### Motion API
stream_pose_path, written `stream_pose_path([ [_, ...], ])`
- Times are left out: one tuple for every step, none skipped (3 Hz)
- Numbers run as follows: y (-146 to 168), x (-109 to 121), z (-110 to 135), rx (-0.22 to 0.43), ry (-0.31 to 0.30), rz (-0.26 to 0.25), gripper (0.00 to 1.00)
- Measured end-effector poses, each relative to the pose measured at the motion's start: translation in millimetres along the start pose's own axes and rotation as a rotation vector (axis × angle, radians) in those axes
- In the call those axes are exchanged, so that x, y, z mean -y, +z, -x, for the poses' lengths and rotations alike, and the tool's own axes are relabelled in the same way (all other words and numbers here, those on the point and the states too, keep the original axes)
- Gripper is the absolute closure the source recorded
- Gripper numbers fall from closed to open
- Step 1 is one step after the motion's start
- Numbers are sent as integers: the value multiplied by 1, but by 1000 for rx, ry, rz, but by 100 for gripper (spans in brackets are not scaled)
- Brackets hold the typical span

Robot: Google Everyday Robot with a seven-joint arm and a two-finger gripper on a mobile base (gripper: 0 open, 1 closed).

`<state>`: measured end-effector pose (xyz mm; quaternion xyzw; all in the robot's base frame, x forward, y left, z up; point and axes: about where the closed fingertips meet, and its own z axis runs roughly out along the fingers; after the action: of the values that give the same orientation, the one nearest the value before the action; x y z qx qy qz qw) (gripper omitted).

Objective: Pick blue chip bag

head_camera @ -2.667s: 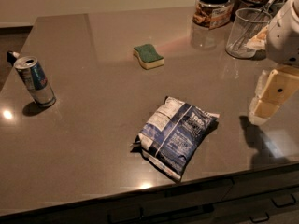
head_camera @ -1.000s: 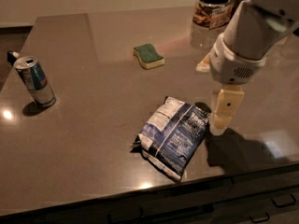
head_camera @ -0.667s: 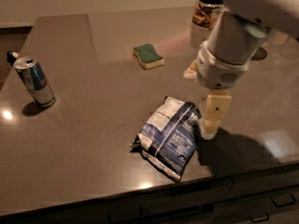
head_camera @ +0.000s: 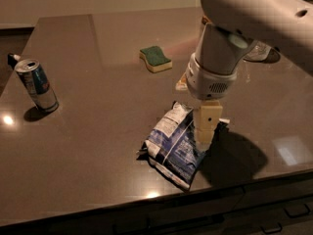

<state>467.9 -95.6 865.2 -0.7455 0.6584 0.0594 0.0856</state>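
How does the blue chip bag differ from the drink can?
The blue chip bag lies flat and crinkled; the can stands upright at far left. The bag is wider; the can is slim. The gripper is at the bag's right side, far from the can. Both show blue.

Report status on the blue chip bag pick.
Gripper pointing down at right edge of blue chip bag. Bag lying on table, not yet lifted. Can and sponge far off, nothing blocking.

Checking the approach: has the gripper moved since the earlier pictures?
Yes. The gripper has swung left, from far right of the sponge to over the blue chip bag's right edge.
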Motion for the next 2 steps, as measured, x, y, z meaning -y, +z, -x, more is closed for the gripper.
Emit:
stream_pose_path([
  [14,-4,4,6,-1,14,1],
  [17,-13,7,18,12,26,30],
])
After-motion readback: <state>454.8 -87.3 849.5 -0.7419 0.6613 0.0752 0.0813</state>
